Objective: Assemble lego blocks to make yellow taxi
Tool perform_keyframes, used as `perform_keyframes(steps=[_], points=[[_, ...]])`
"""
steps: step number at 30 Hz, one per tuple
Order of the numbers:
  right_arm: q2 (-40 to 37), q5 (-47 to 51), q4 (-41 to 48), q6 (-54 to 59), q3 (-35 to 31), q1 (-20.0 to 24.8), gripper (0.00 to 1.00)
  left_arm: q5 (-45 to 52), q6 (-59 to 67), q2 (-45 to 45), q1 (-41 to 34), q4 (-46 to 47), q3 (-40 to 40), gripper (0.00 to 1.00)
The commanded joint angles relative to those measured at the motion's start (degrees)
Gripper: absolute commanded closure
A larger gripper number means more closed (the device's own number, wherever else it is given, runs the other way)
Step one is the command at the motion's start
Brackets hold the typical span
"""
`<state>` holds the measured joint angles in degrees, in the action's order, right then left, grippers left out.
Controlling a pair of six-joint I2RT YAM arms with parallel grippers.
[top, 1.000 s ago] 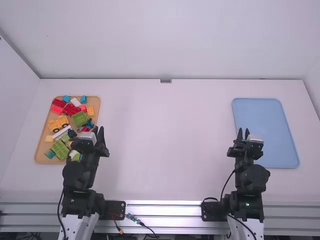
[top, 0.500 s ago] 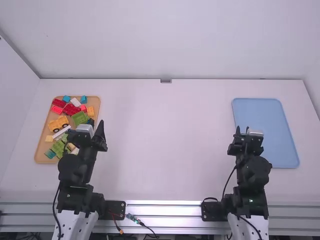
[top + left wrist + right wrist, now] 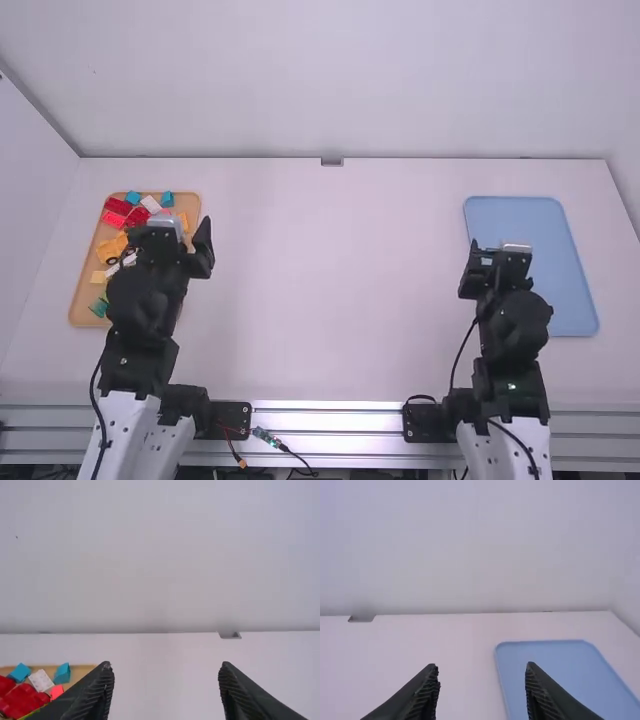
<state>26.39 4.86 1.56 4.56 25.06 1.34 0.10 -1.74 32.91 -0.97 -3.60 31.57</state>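
Note:
My left gripper is raised over the near right part of the wooden tray, hiding many blocks. In its wrist view the left gripper is open and empty. Visible blocks include a yellow piece with dark wheels, red bricks, a white brick and a teal brick. Red bricks and a white brick also lie low in the left wrist view. My right gripper is by the blue tray's left edge; its wrist view has the right gripper open, holding nothing.
A flat blue tray lies on the right of the white table, with no blocks on its visible surface. Walls rise behind the table and at its sides.
Both grippers' fingers have spread apart. The left arm has shifted left and now covers more of the wooden tray. The right arm's body has moved slightly right. The blocks have not moved visibly.

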Motion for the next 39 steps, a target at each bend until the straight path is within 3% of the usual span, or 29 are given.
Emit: perform_keyframes(steps=[1, 10, 21, 31, 39], points=[[2.11, -1.60, 1.44, -0.24, 3.60, 0.46, 0.51, -1.18, -0.13, 2.38, 0.11, 0.26, 3.80, 0.39], [10.98, -1.84, 7.30, 0.00, 12.47, -1.22, 0.35, -1.25, -0.15, 12.61, 0.57, -0.59, 13.86, 0.21], [21.82, -1.86, 18.13, 1.53, 23.30, -1.29, 0.16, -2.60, -0.39, 22.03, 1.03, -3.74, 13.88, 0.05], [30.90, -2.49, 20.26, 3.32, 32.38, -1.40, 0.01, -5.86, -0.02, 28.36, 0.98, 1.63, 18.90, 0.01], [37.73, -1.86, 19.32, 3.41, 39.21, -1.29, 0.01, -7.23, 0.04, 33.54, 0.98, 6.80, 24.07, 0.01]])
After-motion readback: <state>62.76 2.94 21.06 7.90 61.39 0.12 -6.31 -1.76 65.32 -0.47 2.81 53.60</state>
